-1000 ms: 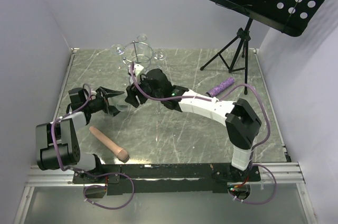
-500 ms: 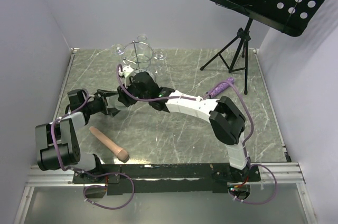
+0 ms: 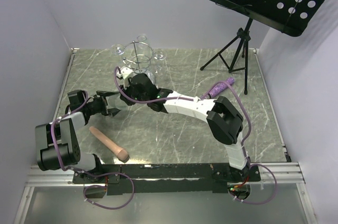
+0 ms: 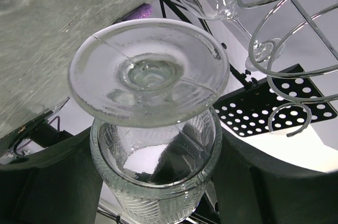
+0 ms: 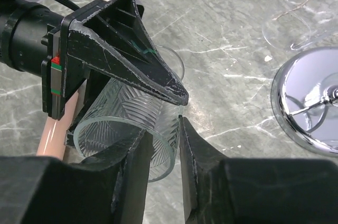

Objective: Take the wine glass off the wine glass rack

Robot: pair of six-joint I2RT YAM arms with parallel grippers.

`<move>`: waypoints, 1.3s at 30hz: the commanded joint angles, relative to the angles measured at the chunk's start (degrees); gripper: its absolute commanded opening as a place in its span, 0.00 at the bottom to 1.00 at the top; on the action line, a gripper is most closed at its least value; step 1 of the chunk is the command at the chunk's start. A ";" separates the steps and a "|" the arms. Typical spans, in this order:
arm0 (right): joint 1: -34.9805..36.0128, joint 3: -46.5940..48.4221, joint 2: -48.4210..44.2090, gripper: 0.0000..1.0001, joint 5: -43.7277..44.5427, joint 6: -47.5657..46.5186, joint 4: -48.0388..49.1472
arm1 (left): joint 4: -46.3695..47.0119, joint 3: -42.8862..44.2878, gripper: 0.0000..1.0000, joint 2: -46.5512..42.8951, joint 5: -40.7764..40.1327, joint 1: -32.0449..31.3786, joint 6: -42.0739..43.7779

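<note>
Left wrist view: left end effector (image 4: 156,174) grasps ribbed clear wine glass (image 4: 148,71); right end effector's (image 5: 165,129) grip unclear.

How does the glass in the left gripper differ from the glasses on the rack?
The held glass has a leaf-patterned bowl; the rack glasses look plain. The held glass lies tilted in the left gripper, off the rack; the rack glasses hang from its loops. All are clear glass.
</note>
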 commanded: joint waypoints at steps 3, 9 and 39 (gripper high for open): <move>-0.22 2.53 1.67 0.58 2.80 0.58 3.99 | 2.47 0.06 0.01 -2.35 6.33 -0.68 1.69; -0.48 2.71 2.29 0.66 -0.44 0.23 3.11 | 2.12 -0.12 0.01 -2.53 6.42 -0.86 2.22; -3.55 -12.57 -15.10 0.00 0.08 -9.95 4.17 | -17.47 5.85 1.00 -2.27 -0.43 2.13 25.58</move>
